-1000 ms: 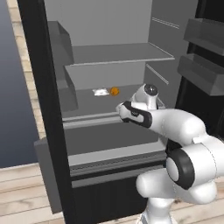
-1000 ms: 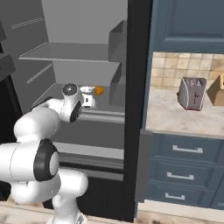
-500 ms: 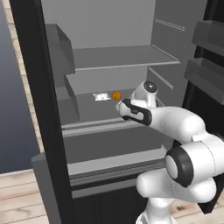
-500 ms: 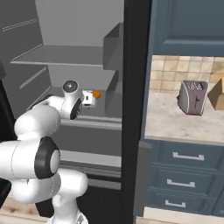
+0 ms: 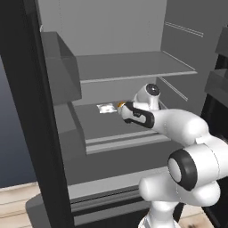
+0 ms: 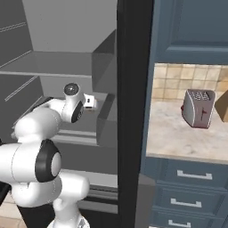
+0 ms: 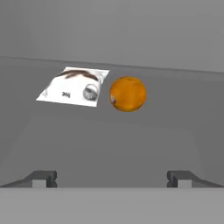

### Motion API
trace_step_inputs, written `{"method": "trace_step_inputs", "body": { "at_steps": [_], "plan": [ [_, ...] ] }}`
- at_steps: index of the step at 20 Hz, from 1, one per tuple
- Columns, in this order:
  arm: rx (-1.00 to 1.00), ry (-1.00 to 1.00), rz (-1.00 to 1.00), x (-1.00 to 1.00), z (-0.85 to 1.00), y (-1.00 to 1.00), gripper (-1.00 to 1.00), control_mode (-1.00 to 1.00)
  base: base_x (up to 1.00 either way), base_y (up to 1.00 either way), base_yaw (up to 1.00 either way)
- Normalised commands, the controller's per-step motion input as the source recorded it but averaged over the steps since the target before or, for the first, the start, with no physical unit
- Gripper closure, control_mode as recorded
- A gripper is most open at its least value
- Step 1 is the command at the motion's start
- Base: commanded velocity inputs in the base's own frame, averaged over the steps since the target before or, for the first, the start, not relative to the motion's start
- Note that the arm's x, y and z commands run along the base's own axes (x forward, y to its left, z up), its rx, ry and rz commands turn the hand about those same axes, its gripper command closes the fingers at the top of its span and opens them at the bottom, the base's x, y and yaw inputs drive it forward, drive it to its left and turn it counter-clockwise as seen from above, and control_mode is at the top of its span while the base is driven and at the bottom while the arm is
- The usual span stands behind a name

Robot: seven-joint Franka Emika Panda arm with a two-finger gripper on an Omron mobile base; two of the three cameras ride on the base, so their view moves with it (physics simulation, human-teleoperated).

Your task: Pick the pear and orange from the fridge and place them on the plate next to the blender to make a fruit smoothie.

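Note:
The fridge (image 5: 26,98) stands open with my arm reaching onto its middle shelf (image 5: 111,127). The orange (image 7: 127,93), small and round, rests on that shelf toward the back, ahead of my gripper (image 7: 111,179) and a little right of centre. Both dark fingertips (image 7: 43,178) are spread wide with nothing between them, and they are short of the fruit. From the left base view only a sliver of the orange (image 5: 120,104) peeks past my hand. The pear, the plate and the blender are out of view.
A flat white packet (image 7: 74,86) lies just left of the orange, touching or nearly so. Another shelf (image 5: 133,67) sits overhead and a door bin (image 5: 62,71) to the left. Right of the fridge front (image 6: 133,89), a toaster (image 6: 198,107) stands on the counter (image 6: 178,138).
Both base views have shifted and grown: the base has driven closer to the fridge. My hand now sits deeper over the middle shelf, nearer the orange.

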Motion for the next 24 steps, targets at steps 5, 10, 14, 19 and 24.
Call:
{"method": "trace_step_inputs", "body": {
  "at_steps": [5,10,14,19,24],
  "plan": [
    [0.00,0.00,-0.02,0.73,-0.09,0.07,-1.00,-1.00,0.11,0.01,-0.01],
    [-0.01,0.00,-0.02,0.75,-0.42,0.10,-1.00,-1.00,0.00,0.00,0.00],
    [0.00,0.00,0.00,0.43,-0.30,0.07,-1.00,-1.00,0.00,0.00,0.00],
    [0.00,0.00,-0.01,0.37,-0.19,0.07,-1.00,-1.00,0.00,0.00,0.00],
    [0.00,0.04,-0.03,0.45,-0.20,0.01,-1.00,-1.00,0.00,0.00,0.00]
  ]
}}
